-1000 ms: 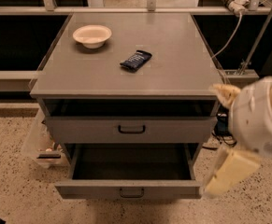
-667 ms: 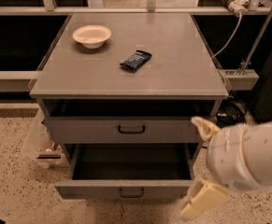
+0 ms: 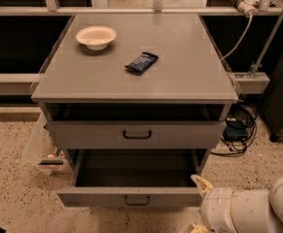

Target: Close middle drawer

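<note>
The middle drawer (image 3: 107, 196) is the second grey drawer of the cabinet. It is pulled far out, its inside is empty, and a small dark handle (image 3: 137, 201) sits at the centre of its flat front. My gripper (image 3: 198, 205) is at the bottom right, level with the right end of that front. Its two cream fingertips (image 3: 200, 182) are spread apart, with nothing between them. The white arm behind it fills the lower right corner. The lowest drawer is out of view.
The top drawer (image 3: 136, 135) stands slightly out under the grey cabinet top (image 3: 180, 72). On the top are a white bowl (image 3: 96, 37) and a dark packet (image 3: 141, 62). A clear plastic bin (image 3: 40, 152) stands at the left. Cables (image 3: 238, 130) lie on the floor at the right.
My arm has moved down and to the left, from beside the cabinet's right side to the right end of the open drawer's front. The drawers have not moved.
</note>
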Robot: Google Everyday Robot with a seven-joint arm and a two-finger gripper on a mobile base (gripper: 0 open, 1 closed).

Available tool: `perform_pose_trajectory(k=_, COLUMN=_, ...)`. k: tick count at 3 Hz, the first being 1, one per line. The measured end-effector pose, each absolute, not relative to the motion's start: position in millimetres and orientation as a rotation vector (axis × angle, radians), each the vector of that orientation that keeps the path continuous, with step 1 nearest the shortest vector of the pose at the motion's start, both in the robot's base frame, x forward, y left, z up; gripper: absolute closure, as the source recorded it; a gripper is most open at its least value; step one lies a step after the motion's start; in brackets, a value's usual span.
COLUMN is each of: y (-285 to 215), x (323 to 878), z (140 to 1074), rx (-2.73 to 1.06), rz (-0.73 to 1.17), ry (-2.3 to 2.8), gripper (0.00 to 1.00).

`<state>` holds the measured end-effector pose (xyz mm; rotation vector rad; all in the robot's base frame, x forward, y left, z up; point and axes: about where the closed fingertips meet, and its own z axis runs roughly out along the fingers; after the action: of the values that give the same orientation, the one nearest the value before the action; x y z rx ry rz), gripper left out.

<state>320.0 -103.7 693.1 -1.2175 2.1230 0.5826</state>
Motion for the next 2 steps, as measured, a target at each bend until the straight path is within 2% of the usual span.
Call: perform_pose_trajectory(k=2, y=-121, x=321, z=661, rx=-1.114, rz=0.616, ry=2.162, gripper=0.0)
